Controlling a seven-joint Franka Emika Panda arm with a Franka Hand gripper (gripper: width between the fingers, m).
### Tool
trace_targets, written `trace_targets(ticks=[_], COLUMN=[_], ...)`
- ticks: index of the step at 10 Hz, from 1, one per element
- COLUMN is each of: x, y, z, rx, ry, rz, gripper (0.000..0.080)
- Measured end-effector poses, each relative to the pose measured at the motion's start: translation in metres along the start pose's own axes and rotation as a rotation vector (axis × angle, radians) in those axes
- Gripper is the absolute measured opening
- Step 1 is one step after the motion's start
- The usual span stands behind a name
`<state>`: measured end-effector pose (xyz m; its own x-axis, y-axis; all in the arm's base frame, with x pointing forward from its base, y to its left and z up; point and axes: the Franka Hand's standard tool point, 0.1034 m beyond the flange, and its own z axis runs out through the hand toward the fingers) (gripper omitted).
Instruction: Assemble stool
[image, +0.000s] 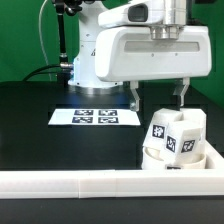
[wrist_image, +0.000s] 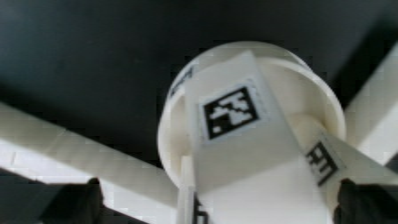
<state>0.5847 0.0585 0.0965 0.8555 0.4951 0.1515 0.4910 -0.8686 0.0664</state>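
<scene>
Three white blocky legs (image: 166, 133) (image: 192, 137), two with black-and-white tags showing, stand close together on the round white seat (image: 157, 160), in the corner at the exterior view's right. My gripper (image: 158, 101) hangs open just above them, its dark fingers (image: 135, 97) spread wide and holding nothing. In the wrist view one tagged leg (wrist_image: 231, 110) fills the middle, reaching down between my dark fingers (wrist_image: 75, 198). My gripper (wrist_image: 222, 205) is not touching it as far as I can tell. A second tag shows lower on the stool (wrist_image: 320, 160).
A long white L-shaped rail (image: 90, 185) runs along the front and turns up the exterior view's right side, hemming in the stool parts. The rail (wrist_image: 54, 130) also shows in the wrist view. The marker board (image: 95, 116) lies flat on the black table behind.
</scene>
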Motion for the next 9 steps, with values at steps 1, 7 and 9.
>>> trace_targets(ticks=[1, 7, 9], x=[-0.001, -0.006, -0.008], y=[0.002, -0.006, -0.005], z=[0.000, 0.006, 0.009], rx=[-0.006, -0.002, -0.003], ry=[-0.005, -0.067, -0.072], rz=[-0.052, -0.257, -0.255], gripper=[0.0649, 0.0649, 0.0649])
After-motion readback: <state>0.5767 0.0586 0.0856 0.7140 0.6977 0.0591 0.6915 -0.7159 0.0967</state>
